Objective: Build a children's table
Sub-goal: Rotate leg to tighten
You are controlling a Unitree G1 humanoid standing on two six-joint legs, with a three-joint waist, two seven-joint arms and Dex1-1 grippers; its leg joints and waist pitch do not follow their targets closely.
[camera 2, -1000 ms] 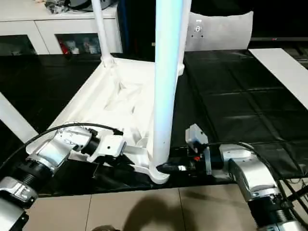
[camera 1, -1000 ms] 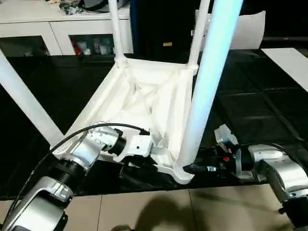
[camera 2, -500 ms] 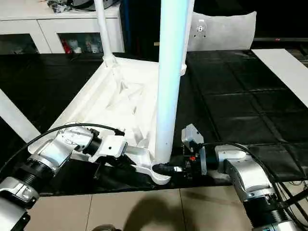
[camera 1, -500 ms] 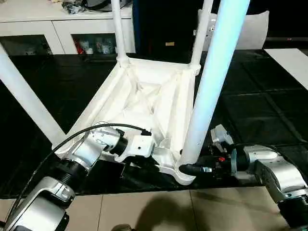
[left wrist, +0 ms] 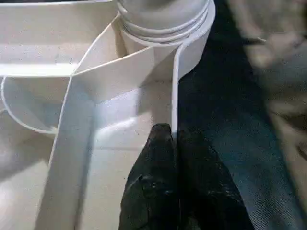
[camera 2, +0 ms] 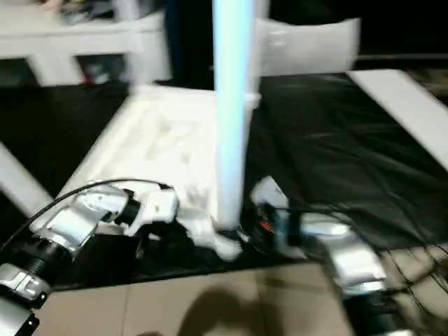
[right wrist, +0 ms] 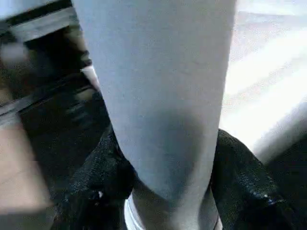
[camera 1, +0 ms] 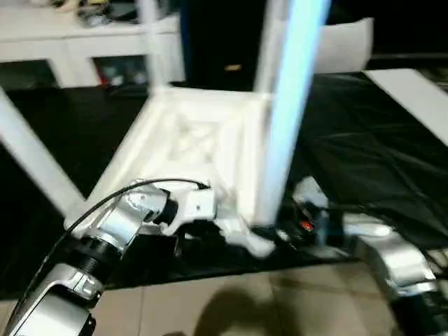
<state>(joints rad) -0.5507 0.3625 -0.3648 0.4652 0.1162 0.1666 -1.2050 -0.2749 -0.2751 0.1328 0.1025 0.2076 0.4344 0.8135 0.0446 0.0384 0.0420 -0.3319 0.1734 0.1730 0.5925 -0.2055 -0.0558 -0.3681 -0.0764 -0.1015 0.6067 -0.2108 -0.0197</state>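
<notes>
tabletop (camera 1: 189,140) lies upside down on the black work surface (camera 1: 364,133), ribs up. four legs stand in its corner sockets: two at the far corners, one at the near left leaning out, and the near-right leg (camera 1: 283,112) rising big thru the head views. so the build looks nearly done; what's left is prob seating this last leg fully, then flipping the table upright, tho the head views are too smeared to judge how deep it sits. left gripper (left wrist: 173,143) is pinched on the tabletop's thin rim wall just beside the near-right socket (left wrist: 165,19), steadying it. right gripper (right wrist: 165,158) is clamped round the near-right leg low down, a finger each side, right above the socket.
</notes>
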